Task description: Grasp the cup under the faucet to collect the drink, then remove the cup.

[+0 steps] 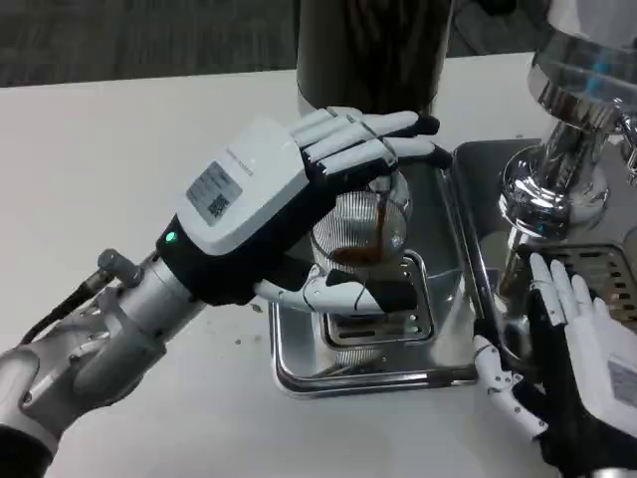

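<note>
While a thin dark stream of drink [382, 214] runs down into it, the clear cup [360, 234] is held above the steel drip tray [299, 368], over the small slotted grate [383, 324] near the tray's middle. A shallow brown pool shows at the bottom of the cup. The left hand [289, 199] is wrapped around the cup from the tray's left side: its fingers [373, 139] curl over the top and far side of the glass, and the thumb [328, 292] presses in low at the front, so the cup is plainly held. A dark cylindrical dispenser [373, 45] rises just behind the tray's far edge, near the table's [100, 169] back edge.

At the tray's right edge stands a chrome fixture [557, 169] with a rounded base, and beside it is a second grate [602, 269] at the table's right edge. The right hand [577, 358] rests near the tray's front right corner, its fingers spread apart and pointing up toward the chrome base; it grips nothing, though its fingertips lie close to the metal.
</note>
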You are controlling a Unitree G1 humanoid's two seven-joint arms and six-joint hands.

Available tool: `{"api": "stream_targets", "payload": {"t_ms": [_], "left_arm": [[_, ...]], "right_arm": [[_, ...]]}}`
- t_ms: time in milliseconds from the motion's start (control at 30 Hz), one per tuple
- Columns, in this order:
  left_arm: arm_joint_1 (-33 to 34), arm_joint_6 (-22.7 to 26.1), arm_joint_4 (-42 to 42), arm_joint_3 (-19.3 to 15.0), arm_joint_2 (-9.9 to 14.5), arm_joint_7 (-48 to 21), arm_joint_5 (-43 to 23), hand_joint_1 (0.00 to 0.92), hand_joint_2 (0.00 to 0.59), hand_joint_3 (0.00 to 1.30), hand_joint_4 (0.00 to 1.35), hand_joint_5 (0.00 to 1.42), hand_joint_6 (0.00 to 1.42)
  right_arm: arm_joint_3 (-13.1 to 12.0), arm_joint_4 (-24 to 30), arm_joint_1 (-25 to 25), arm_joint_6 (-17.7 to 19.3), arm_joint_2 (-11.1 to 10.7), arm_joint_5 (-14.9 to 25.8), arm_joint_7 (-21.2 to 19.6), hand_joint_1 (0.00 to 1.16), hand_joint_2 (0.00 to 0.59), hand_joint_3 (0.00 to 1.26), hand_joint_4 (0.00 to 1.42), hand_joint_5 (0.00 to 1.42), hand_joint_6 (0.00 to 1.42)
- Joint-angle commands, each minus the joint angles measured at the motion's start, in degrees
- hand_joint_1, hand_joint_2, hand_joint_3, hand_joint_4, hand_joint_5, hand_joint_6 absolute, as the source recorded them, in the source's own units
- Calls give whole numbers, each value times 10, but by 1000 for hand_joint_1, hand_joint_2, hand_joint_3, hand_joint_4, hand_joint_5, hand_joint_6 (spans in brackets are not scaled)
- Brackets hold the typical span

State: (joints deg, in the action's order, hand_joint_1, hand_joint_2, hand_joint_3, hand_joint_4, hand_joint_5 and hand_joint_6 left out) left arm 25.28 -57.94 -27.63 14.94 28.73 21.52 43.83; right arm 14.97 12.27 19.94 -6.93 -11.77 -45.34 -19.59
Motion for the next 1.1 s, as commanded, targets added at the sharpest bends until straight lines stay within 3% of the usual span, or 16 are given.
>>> {"api": "stream_targets", "payload": {"t_ms": [33, 200, 467, 733, 900, 1000, 1100], "left_arm": [[-2, -20, 14, 28, 3, -8, 25, 55, 146, 334, 204, 382, 305], [1, -15, 9, 33, 5, -1, 27, 65, 145, 334, 217, 382, 307], [2, -10, 11, 40, 9, 6, 27, 73, 145, 338, 218, 390, 308], [0, -4, 10, 42, 10, 9, 27, 82, 144, 342, 218, 392, 309], [-1, -1, 13, 41, 11, 11, 26, 88, 146, 343, 218, 392, 310], [-2, 2, 13, 42, 13, 11, 26, 154, 175, 343, 218, 392, 312], [-5, 5, 12, 40, 16, 14, 27, 161, 175, 343, 218, 392, 313]], "right_arm": [[-27, -1, -14, 17, 4, 71, 38, 264, 355, 25, 0, 0, 0], [-52, -18, -44, 30, 12, 152, 78, 311, 318, 0, 0, 0, 0], [-39, -27, -93, 23, -9, 129, 107, 341, 256, 0, 0, 0, 0], [-32, -43, -127, 3, -2, 135, 142, 339, 232, 0, 0, 0, 0], [-20, -43, -142, -11, -14, 108, 155, 326, 212, 0, 0, 0, 0], [-25, -52, -153, -14, -9, 126, 171, 352, 211, 0, 0, 0, 0], [-23, -58, -164, -13, -9, 130, 183, 356, 211, 0, 0, 0, 0]]}}
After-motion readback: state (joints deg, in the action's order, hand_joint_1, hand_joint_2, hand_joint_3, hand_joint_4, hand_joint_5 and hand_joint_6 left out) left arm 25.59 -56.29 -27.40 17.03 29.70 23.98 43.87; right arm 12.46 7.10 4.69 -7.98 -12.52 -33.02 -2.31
